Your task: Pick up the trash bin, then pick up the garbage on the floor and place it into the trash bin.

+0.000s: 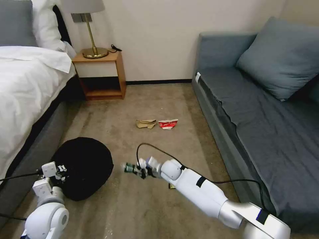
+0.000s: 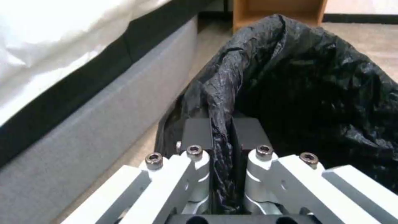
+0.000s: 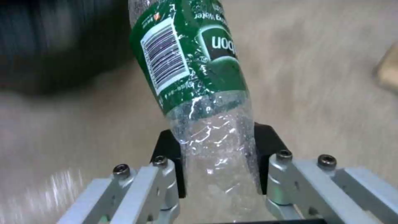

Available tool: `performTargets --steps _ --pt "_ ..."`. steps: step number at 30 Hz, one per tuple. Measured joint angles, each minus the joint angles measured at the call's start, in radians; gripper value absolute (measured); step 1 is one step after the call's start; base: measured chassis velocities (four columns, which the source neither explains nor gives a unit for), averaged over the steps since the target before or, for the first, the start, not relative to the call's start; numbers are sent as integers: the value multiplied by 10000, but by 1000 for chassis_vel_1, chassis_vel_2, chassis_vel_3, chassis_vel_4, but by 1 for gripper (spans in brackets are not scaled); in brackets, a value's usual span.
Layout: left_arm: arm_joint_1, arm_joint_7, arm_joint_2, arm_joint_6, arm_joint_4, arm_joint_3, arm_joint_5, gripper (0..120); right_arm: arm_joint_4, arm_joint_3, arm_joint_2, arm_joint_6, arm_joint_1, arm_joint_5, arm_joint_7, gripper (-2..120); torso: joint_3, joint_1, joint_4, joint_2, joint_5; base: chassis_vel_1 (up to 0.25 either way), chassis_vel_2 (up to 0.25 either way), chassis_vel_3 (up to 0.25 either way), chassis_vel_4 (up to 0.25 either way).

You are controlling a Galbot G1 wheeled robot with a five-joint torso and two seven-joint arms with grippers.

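Your left gripper (image 2: 222, 137) has its jaws clamped on the rim of the round black-bagged trash bin (image 1: 83, 166) beside the bed (image 1: 23, 86). Your right gripper (image 3: 219, 155) grips the clear green-labelled plastic bottle (image 3: 195, 77) above the carpet, just right of the bin.

A bedroom – bed (image 1: 23, 76), nightstand (image 1: 101, 74) with lamp (image 1: 89, 26), sofa (image 1: 262, 113)

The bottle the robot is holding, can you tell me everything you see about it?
The bottle is clear, crinkly plastic with a green label that carries white letters and a barcode. It looks empty and a bit crumpled. The right gripper is shut on its bare lower part, one pad on each side. It is held above the beige carpet, sticking out toward the black-lined trash bin, not touching it.
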Motion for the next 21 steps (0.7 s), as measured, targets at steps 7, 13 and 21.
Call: performTargets --steps 7,13,21 --pt "-68 74 -138 -110 10 107 38 8 1654 -123 268 -529 -67 2418 1372 28 0 0 1 0 -1 0 0 0 0" --pt "-204 185 -169 -124 -87 164 27 8 2612 -1227 749 -609 -47 3750 2927 28 0 1 1 0 -1 0 0 0 0" --pt "-146 357 -279 -114 -348 185 -7 8 2184 -2152 1626 247 -66 3738 4102 28 0 0 2 1 -1 0 0 0 0"
